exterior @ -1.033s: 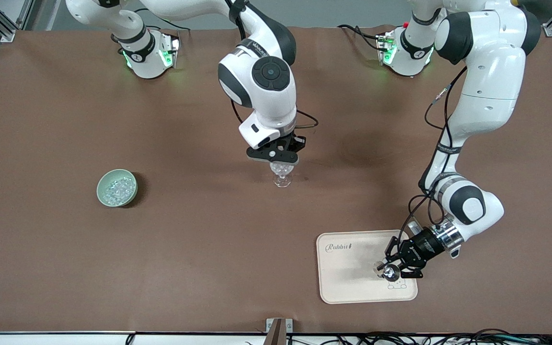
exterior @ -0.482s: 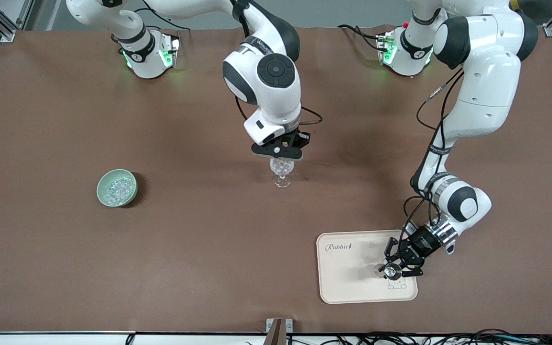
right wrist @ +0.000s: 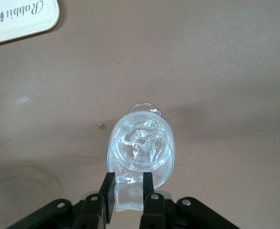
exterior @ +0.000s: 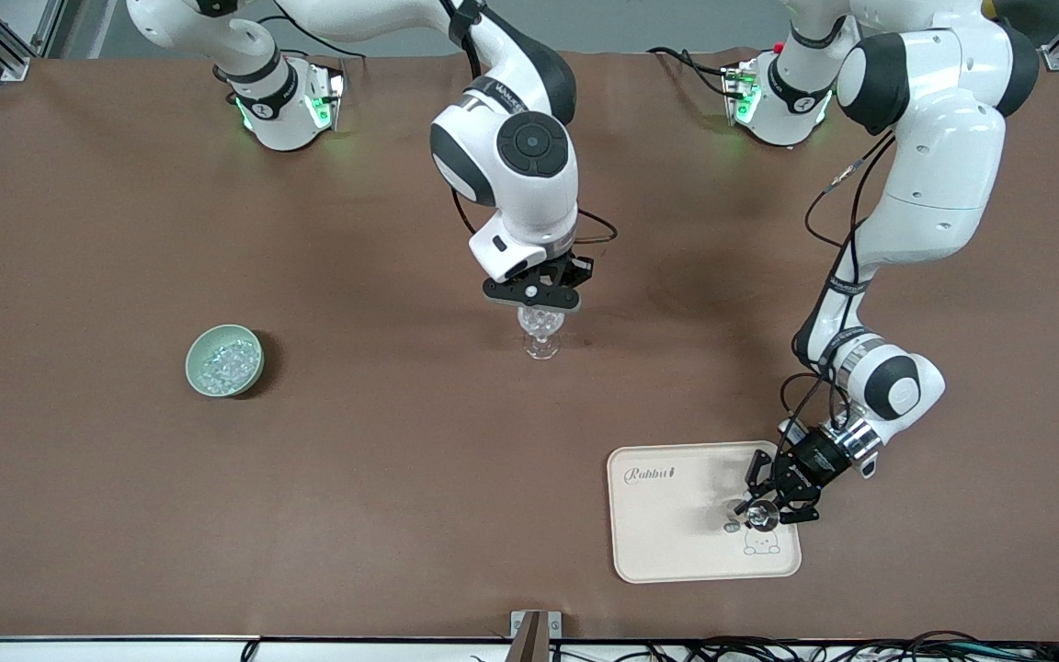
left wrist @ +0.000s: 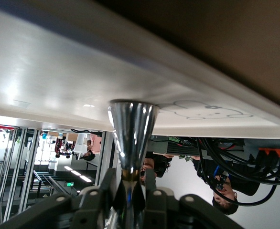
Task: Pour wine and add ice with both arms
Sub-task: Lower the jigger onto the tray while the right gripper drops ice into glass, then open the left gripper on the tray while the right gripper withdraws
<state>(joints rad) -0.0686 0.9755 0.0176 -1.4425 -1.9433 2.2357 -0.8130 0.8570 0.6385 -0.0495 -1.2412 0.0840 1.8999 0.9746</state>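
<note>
Front view: the right gripper [exterior: 534,303] hangs over the stemmed glass [exterior: 540,333]; the left gripper [exterior: 762,504] pinches the jigger [exterior: 758,518] on the tray [exterior: 667,538] (bowl [exterior: 224,360] well apart).

Left wrist: fingers [left wrist: 149,183] clamp the jigger [left wrist: 131,136].

Right wrist: fingers [right wrist: 108,193] pinch an ice chunk [right wrist: 129,196] over the glass [right wrist: 140,150].
</note>
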